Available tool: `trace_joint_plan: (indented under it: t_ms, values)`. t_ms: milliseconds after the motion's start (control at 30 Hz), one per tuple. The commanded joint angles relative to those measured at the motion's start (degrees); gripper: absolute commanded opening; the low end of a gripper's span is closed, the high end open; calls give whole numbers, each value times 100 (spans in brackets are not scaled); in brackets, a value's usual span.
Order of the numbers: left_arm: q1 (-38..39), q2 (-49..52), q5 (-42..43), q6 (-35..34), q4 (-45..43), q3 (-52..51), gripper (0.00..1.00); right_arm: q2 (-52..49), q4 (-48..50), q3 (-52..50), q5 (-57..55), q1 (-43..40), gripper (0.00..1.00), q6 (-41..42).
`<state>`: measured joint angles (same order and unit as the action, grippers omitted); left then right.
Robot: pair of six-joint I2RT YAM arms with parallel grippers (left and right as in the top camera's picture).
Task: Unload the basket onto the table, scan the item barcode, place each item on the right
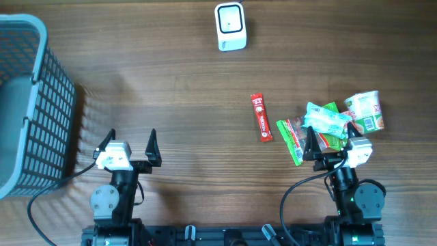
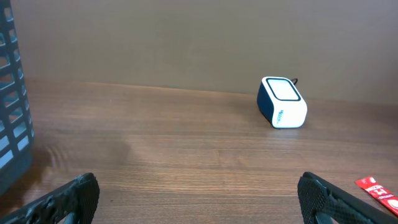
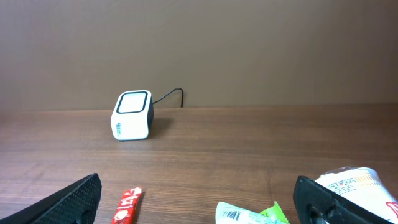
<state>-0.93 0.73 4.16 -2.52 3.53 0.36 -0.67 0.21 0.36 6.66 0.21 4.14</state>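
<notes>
Overhead: right hand partly hides packets; their print seemingly illegible.

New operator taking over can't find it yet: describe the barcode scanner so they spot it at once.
On the wooden table, look to the far side, just right of centre. The scanner stands there alone. Unlike the red stick packet and the snack packs lying closer in, it is a small white box with a dark-rimmed window.
</notes>
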Motion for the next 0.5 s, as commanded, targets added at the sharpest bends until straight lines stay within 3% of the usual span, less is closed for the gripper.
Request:
trace_joint_plan:
  t_ms: [0, 467]
  values:
    - [-17, -52, -98, 122, 74, -2, 100, 46, 28, -7, 85, -7, 100, -101]
    - [66, -46, -98, 122, 72, -2, 100, 46, 28, -7, 85, -7, 100, -101]
